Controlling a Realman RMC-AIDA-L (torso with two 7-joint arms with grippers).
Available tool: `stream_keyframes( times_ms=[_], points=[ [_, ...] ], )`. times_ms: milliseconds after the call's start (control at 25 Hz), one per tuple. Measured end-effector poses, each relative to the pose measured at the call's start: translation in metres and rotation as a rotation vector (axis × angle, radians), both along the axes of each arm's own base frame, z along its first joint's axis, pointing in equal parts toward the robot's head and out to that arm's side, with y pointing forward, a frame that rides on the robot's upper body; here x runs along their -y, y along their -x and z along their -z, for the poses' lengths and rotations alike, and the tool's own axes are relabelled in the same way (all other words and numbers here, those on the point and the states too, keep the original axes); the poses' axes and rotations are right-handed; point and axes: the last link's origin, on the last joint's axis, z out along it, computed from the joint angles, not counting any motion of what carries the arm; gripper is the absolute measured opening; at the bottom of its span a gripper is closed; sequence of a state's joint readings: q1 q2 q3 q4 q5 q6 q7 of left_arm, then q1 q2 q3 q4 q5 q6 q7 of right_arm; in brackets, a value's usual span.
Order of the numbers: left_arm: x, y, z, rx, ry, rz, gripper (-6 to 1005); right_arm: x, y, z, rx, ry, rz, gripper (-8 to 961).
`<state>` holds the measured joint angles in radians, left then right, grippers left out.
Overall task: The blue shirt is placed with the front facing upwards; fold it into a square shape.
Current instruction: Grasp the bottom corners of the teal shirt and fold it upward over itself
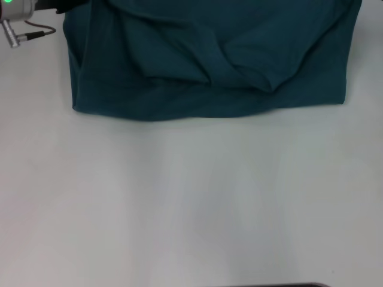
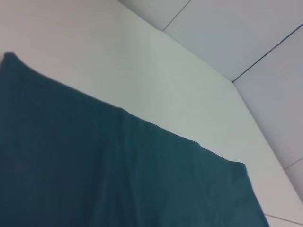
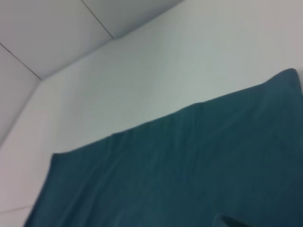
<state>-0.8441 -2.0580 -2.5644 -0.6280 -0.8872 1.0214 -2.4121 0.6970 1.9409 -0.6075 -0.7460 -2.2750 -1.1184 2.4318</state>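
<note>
Shirt (image 1: 209,60) lies rumpled and folded on white table (image 1: 191,197).

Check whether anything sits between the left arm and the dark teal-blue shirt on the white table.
Nothing visible does. The dark teal-blue cotton shirt lies rumpled on the white table; the left arm's metal wrist is right beside its far left corner, with its dark gripper end reaching over the shirt.

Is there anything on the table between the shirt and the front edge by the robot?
No, just bare table. The head view shows nothing lying between the shirt's near hem and that edge.
</note>
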Motion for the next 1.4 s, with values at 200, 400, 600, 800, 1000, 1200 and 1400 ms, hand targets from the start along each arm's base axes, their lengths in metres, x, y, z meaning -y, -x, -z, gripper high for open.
stream_keyframes(
  times_ms=[200,400,600,800,1000,1200,1400],
  points=[
    [-0.008,-0.01,0.0,-0.032,-0.009,0.027,7,-0.01,0.002,0.005,0.084,0.035,0.007,15],
    [-0.011,-0.014,0.0,-0.045,-0.012,0.036,6,-0.015,0.004,0.007,0.138,0.055,0.004,15],
    [-0.016,-0.02,0.003,-0.067,-0.02,0.046,6,-0.023,0.007,0.01,0.2,0.064,0.003,15],
    [-0.02,-0.022,0.003,-0.073,-0.034,0.041,7,-0.035,0.015,0.006,0.265,0.03,-0.017,14],
    [-0.021,-0.018,-0.001,-0.073,-0.046,0.028,7,-0.044,0.026,0.004,0.301,0.019,-0.048,15],
    [-0.019,-0.016,0.001,-0.075,-0.04,0.024,6,-0.046,0.028,0.016,0.345,0.027,-0.064,16],
    [-0.017,-0.015,0.004,-0.077,-0.034,0.027,7,-0.044,0.026,0.032,0.368,0.046,-0.068,16]
  ],
)
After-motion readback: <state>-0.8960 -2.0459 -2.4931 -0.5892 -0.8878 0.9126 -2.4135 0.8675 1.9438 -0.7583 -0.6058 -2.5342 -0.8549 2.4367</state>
